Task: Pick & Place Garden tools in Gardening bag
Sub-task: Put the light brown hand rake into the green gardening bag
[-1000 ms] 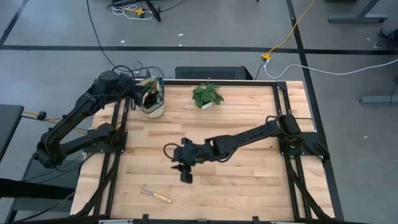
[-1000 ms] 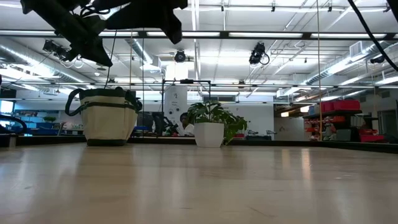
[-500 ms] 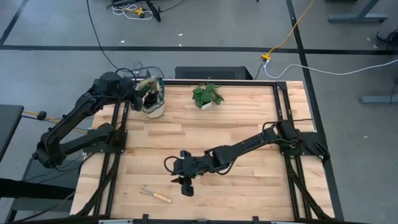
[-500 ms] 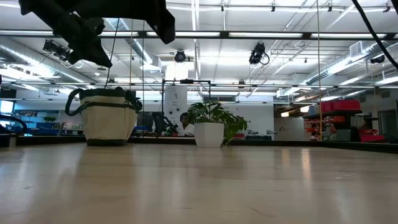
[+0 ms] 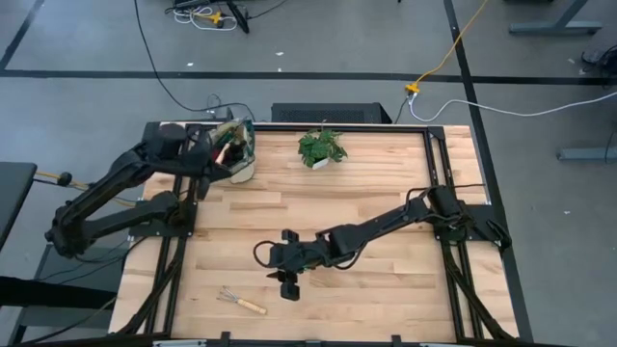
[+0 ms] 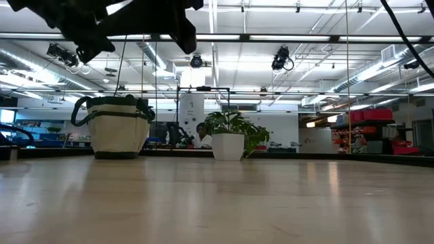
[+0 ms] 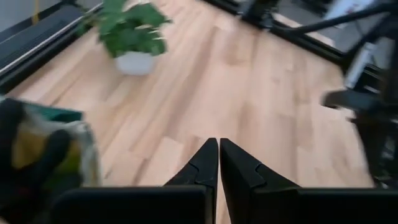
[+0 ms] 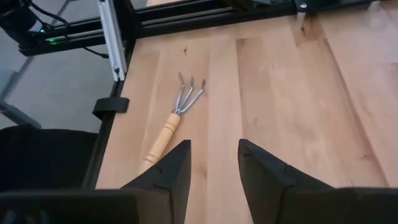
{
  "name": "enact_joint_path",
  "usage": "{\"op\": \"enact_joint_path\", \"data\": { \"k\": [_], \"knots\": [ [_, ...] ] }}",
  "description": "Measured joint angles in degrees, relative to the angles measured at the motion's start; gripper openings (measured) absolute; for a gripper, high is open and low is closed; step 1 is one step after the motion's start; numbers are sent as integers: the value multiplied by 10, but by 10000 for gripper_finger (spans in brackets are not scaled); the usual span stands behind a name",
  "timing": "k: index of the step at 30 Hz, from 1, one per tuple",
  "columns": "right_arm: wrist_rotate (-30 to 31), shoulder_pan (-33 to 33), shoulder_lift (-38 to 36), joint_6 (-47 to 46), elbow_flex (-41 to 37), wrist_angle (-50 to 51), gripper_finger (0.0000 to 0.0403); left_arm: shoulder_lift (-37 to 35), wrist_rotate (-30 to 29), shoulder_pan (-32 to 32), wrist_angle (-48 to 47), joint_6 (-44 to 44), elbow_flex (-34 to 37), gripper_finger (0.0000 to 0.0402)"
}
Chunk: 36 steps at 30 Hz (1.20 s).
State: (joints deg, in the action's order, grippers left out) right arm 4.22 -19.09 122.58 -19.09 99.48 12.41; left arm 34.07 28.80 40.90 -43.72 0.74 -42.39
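One hand rake (image 8: 173,116) left on the counter (image 5: 386,193), ahead of my right pincer (image 8: 213,163), handle toward me, tines away. Fingers spread, empty. Left pincer (image 7: 218,163) pressed together by the bag (image 5: 237,154).

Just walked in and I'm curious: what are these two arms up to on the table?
They are packing garden tools into the gardening bag at the far left of the table. The left gripper, shut and empty, is beside the bag. The right gripper, open and empty, is near a hand rake lying at the near edge. A potted plant stands aside.
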Motion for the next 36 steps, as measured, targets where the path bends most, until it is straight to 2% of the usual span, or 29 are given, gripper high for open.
{"op": "enact_joint_path", "data": {
  "k": [9,17,21,28,36],
  "knots": [
    [16,25,0,1,0,41,132,-53,-8,-110,0,-51,0,18],
    [17,53,-13,12,0,75,132,-53,-70,-205,0,-84,0,18],
    [47,67,-30,32,0,129,132,-52,-89,-265,0,-96,0,18],
    [144,97,-79,37,0,253,132,-33,-160,-398,36,-148,31,18],
    [148,114,-122,25,0,330,132,34,-242,-573,144,-221,98,18]
  ]
}}
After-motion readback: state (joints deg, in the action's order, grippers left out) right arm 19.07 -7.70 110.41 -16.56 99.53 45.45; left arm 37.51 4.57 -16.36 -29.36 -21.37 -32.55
